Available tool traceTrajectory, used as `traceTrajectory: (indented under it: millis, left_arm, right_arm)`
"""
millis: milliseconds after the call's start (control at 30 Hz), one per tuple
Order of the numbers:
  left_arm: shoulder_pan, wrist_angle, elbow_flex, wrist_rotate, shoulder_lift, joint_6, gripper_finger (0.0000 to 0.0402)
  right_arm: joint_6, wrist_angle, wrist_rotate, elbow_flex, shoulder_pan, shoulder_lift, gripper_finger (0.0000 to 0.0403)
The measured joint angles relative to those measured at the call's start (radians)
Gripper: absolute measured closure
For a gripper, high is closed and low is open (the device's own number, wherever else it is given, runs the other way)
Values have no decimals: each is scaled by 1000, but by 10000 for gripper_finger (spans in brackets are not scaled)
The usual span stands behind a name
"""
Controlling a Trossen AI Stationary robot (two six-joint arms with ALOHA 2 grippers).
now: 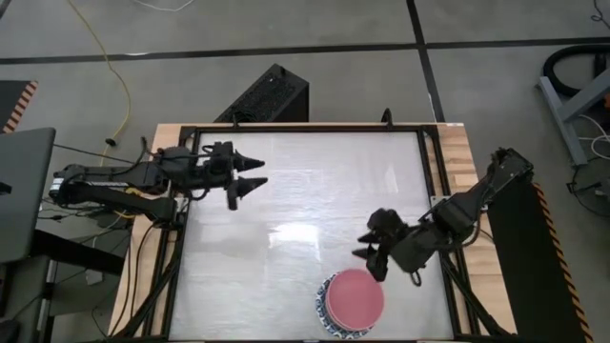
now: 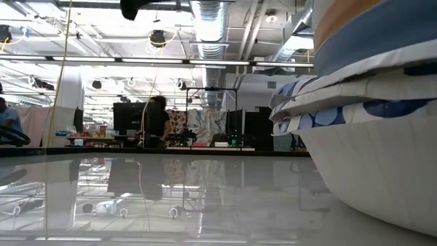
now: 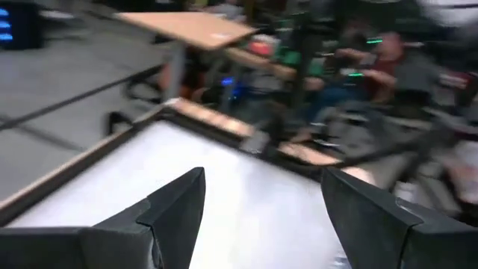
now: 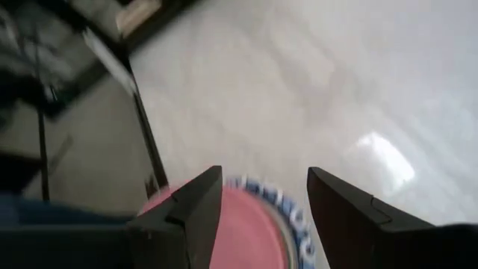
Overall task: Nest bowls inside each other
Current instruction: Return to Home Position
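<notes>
A nested stack of bowls stands near the table's near edge, right of centre. A pink bowl point(image 1: 355, 297) sits on top, inside a white bowl with a blue-patterned rim point(image 1: 321, 303). The low view shows the stack point(image 2: 369, 143) close up, with blue and orange layers above the white ones. My right gripper point(image 1: 364, 246) hangs open just above the stack's far side, touching nothing. In its wrist view point(image 4: 264, 173) the pink bowl point(image 4: 246, 235) lies below the fingers. My left gripper point(image 1: 263, 172) is moving, open, at the left, pointing level over the table point(image 3: 263, 175).
The glossy white tabletop point(image 1: 305, 200) stretches bare between the two arms, bounded by a black frame point(image 1: 305, 127) and wooden edges. A black box point(image 1: 270, 95) stands beyond the far edge. People sit in the room behind the table point(image 2: 156, 119).
</notes>
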Motion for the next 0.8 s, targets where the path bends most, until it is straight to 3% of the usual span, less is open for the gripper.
traceTrajectory:
  millis: [167,267,467,800]
  left_arm:
    - [0,2,0,154,-51,5,145]
    - [0,-11,0,134,-75,18,145]
    - [0,-14,0,68,-137,-16,145]
    - [0,52,0,65,-257,-97,145]
  right_arm:
    - [-86,73,78,-4,-1,-19,184]
    - [-157,124,112,-7,-1,16,184]
    - [-283,305,349,-8,-6,15,184]
    - [-560,333,329,-7,-23,-138,184]
